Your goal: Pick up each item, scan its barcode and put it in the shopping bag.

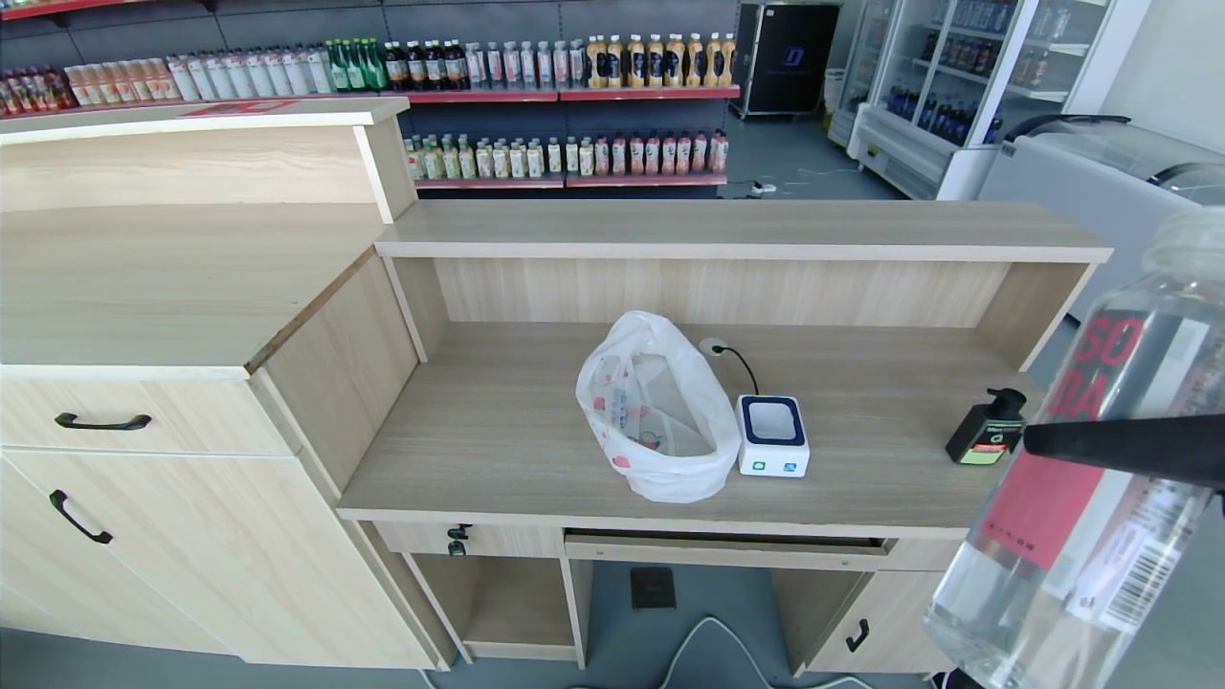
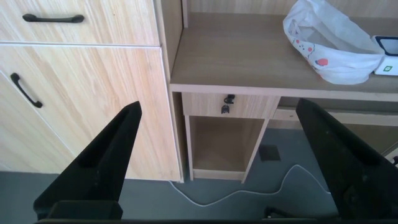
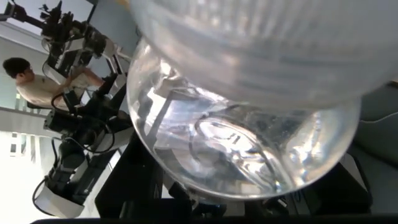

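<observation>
- Clear bottle [image 1: 1115,364], nearest, is clamped in the right gripper [image 1: 1062,445].
- Left gripper [image 2: 217,168]: jaws wide, empty.
- Open bag [image 1: 660,411] touches the scanner [image 1: 772,435] on the counter [image 1: 498,421].

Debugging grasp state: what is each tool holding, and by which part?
Right tool grips the clear soda bottle around its labelled middle. Left tool is open, holding nothing.
</observation>
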`<state>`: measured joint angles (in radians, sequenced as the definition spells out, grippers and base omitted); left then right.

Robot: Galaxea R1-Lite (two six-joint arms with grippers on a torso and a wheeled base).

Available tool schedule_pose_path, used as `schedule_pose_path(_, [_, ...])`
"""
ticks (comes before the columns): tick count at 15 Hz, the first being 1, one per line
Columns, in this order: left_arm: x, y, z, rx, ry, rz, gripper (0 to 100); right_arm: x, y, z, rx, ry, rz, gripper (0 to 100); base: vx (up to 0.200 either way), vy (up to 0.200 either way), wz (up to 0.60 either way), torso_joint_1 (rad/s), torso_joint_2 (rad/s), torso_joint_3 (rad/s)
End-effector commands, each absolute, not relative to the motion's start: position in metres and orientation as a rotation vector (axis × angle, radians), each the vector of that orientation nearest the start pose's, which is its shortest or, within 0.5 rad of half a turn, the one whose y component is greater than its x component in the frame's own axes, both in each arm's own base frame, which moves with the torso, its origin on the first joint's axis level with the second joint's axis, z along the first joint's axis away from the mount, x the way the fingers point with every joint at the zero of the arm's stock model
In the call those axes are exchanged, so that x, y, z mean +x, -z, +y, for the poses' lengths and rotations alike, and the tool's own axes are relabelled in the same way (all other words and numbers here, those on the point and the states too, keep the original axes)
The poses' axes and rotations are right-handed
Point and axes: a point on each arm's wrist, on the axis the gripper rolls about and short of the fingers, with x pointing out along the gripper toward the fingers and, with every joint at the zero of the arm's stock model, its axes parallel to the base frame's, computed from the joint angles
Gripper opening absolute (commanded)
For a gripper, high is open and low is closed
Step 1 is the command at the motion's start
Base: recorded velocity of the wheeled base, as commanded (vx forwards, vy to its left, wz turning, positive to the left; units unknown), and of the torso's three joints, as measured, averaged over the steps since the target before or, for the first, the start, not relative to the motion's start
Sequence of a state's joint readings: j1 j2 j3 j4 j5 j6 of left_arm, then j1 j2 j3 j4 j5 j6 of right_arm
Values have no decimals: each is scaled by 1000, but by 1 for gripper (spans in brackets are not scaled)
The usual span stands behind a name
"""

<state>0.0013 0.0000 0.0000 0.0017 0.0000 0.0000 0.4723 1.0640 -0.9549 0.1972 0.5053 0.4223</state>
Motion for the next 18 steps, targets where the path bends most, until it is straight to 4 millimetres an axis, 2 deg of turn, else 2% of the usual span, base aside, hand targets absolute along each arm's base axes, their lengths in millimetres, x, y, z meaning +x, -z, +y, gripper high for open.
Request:
schedule_pose_path(1, [-23,-75,0,0,-2,3,100,110,-289,73,391,-920,527,0,0,0,0,0,0,0])
schedule_pose_path(9, [-23,-75,0,0,-2,3,100,112,-286,75,388,-914,539,0,0,0,0,0,0,0])
schedule_pose_path(10, [-23,-75,0,0,-3,3,100,121,-285,74,383,-858,515,0,0,0,0,0,0,0])
schedule_pose_path(12, [-23,-75,0,0,-3,3,100,159,-277,62,313,-555,371,0,0,0,0,0,0,0])
schedule_pose_path(13, [-23,-75,0,0,-2,3,100,172,-272,55,287,-475,337,0,0,0,0,0,0,0])
schedule_pose_path(14, [-23,-75,0,0,-2,3,100,196,-267,35,224,-362,256,0,0,0,0,0,0,0])
schedule_pose_path(16, [-23,-75,0,0,-2,3,100,228,-249,6,-42,-241,170,0,0,0,0,0,0,0])
schedule_pose_path(18, [-23,-75,0,0,-2,3,100,237,-233,-15,-276,-170,149,0,0,0,0,0,0,0])
